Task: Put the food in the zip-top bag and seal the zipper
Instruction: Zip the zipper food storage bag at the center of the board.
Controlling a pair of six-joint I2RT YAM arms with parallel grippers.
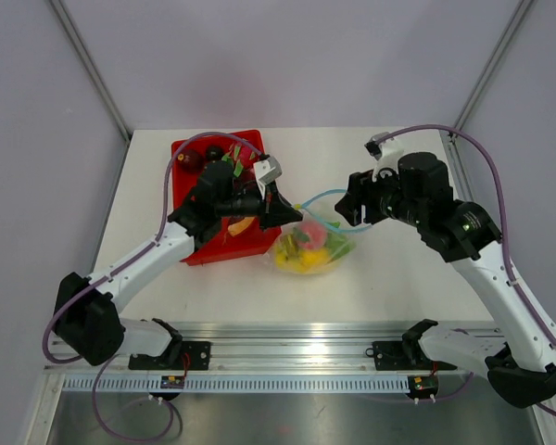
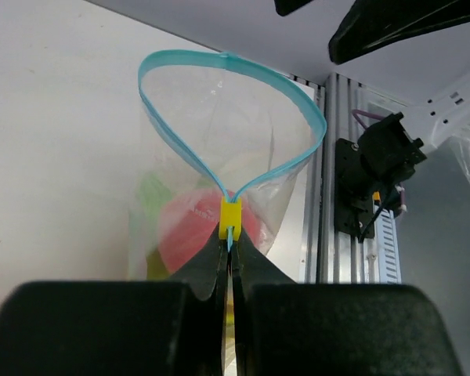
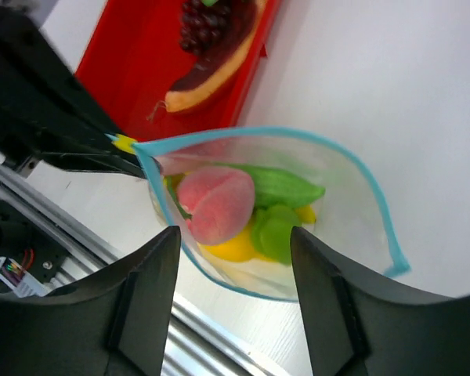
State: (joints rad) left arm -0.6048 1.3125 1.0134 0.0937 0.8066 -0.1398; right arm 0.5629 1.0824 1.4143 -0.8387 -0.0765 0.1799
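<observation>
- Clear plastic zip-top bag (image 1: 310, 248) is held up over the white table (image 1: 398, 278), just right of the red tray (image 1: 218, 250), its mouth gaping wide.
- Left gripper (image 2: 230, 244) is clamped tight on the teal zipper (image 2: 180, 54) at its yellow slider (image 2: 230, 213).
- Right gripper (image 3: 233, 235) hovers over the bag's mouth, fingers spread, holding nothing.
- Pink, green and yellow food (image 3: 215, 204) sits inside the bag; a papaya slice (image 3: 215, 74) and grapes (image 3: 207, 23) lie in the tray.

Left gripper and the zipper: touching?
Touching. The left wrist view shows the left gripper shut on the zipper, right at its yellow slider.
</observation>
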